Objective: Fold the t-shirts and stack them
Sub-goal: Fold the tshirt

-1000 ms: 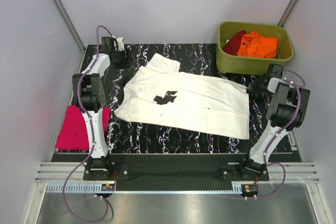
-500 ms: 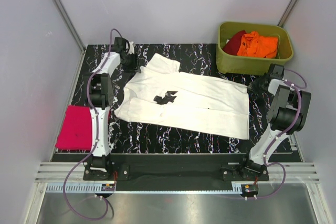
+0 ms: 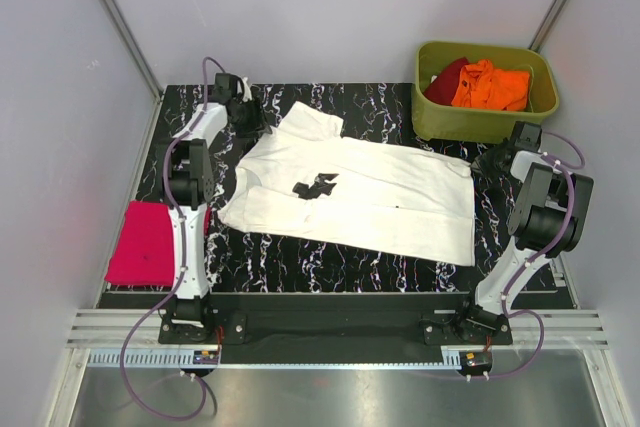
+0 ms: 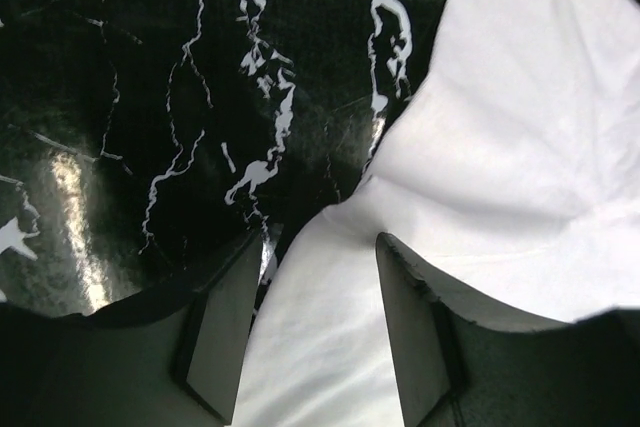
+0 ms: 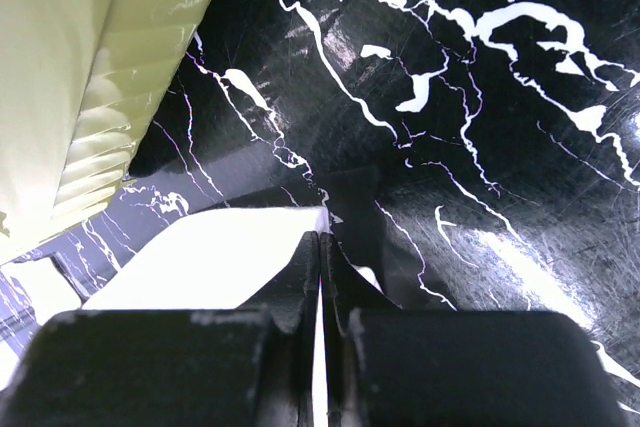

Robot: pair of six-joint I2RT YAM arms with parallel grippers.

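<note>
Clearly early: white shirt (image 3: 350, 197) lies unfolded on the worktop (image 3: 300, 257), pink shirt (image 3: 145, 242) is folded at left, and orange shirt (image 3: 490, 85) and red shirt (image 3: 447, 79) sit in the tub (image 3: 480, 125). Left claw (image 4: 310, 337) gapes astride its edge; right claw (image 5: 318, 277) is shut (hold on hem unclear).

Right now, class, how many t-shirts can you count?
4: white shirt spread across the table; pink shirt folded at its left edge; orange shirt and dark red shirt in the tub, where more may be hidden.

No legible text; black print (image 3: 315, 186) on white t-shirt (image 3: 385, 199) unreadable.
</note>
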